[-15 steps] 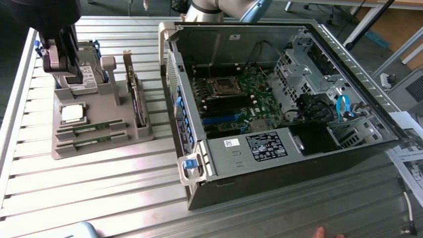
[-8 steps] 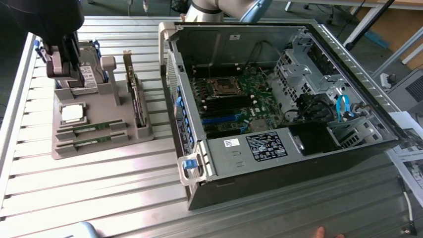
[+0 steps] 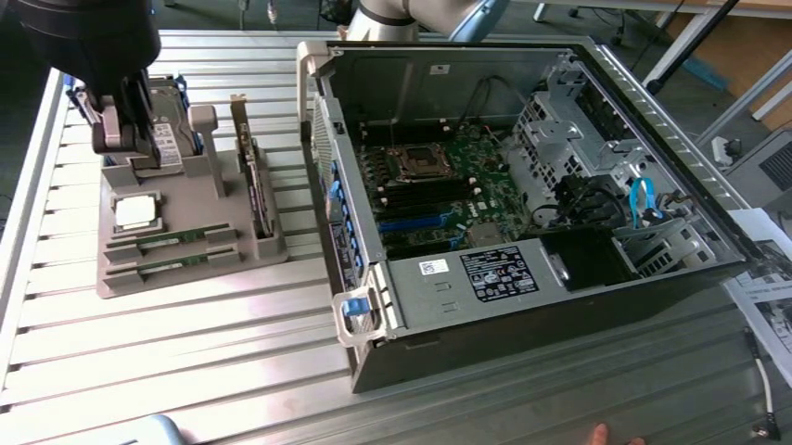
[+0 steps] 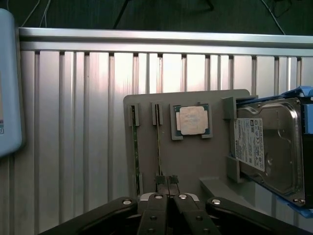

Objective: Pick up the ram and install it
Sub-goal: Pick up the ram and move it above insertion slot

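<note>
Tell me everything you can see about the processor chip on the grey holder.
The processor is a square chip with a dull silver metal lid and a thin green board rim around it. It lies flat, lid up, in a shallow raised frame on the grey holder, between the two ram strips, which stand on edge in their slots, and the hard drive. Only the holder touches it. The shut fingers are apart from it, nearer the ram strips.
</note>
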You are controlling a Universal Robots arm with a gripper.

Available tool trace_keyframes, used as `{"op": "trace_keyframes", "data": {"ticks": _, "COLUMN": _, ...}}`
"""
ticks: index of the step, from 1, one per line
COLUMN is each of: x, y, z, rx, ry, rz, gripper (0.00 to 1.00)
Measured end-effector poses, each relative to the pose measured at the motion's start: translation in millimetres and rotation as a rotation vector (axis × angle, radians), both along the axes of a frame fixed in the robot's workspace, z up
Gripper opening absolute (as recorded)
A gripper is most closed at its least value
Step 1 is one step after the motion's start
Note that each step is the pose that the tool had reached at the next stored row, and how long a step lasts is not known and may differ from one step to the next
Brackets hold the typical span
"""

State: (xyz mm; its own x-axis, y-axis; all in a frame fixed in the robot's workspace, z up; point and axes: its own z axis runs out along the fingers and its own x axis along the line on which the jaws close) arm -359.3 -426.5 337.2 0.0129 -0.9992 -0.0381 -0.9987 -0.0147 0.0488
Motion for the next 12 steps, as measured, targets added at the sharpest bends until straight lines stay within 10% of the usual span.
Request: {"op": "trace_keyframes", "data": {"ticks": 12, "x": 0.0, "y": 0.0, "z": -9.6, "rx": 0.0000, "ry": 0.0000, "rz": 0.000, "gripper": 0.11}}
